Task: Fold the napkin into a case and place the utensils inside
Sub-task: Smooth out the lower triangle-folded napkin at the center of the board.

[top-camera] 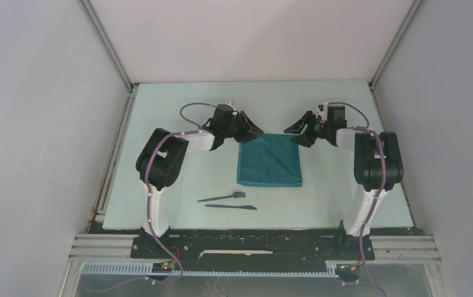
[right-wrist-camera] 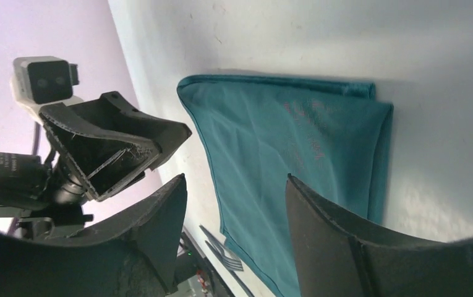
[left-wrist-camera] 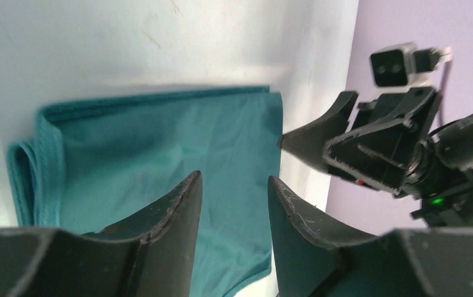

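1. Pale blue-green table (top-camera: pixel 159 124), walled in white, carries a dark teal-green cloth napkin (top-camera: pixel 269 161), folded to a rough square at its middle.
2. Two slim navy-black plastic utensils, a fork-like piece (top-camera: pixel 224 197) and a pointed knife (top-camera: pixel 234 207), are laid near the napkin's near-left corner, apart from it.
3. Left fingers (left-wrist-camera: pixel 178 210) and right fingers (right-wrist-camera: pixel 159 216) are held apart and empty, beside the napkin's far corners.
4. Folding is judged to be in hand. No narrow strip is made yet, so an edge must be pinched and carried across.
5. Stacked layers at the napkin's edges are shown by both wrist views. Both utensils are seen whole only from above.
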`<action>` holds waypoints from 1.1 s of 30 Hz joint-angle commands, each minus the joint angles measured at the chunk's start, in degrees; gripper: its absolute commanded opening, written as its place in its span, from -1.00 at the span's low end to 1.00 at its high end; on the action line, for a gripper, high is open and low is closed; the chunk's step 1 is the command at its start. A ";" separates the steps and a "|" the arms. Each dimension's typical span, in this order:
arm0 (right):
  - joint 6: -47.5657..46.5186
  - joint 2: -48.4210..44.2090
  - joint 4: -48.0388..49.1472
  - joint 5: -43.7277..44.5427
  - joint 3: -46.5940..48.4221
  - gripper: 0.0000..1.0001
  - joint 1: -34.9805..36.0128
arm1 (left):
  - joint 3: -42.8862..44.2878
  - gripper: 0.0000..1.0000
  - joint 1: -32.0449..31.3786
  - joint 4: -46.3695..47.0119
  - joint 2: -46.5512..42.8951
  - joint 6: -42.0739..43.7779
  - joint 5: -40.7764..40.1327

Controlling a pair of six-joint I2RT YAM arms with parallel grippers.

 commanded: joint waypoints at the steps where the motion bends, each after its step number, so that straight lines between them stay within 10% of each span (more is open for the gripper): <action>1: 4.74 3.69 10.03 -5.37 4.46 0.34 -0.27 | 3.93 -0.03 2.79 7.77 3.40 -4.86 0.72; 19: 2.50 12.02 5.92 -2.54 5.85 0.28 -5.10 | 5.17 -0.02 7.42 10.33 13.67 -10.43 3.98; 33: -15.09 -2.90 -27.05 14.98 15.31 0.33 -0.97 | 14.84 0.08 7.28 -7.40 4.22 1.78 10.74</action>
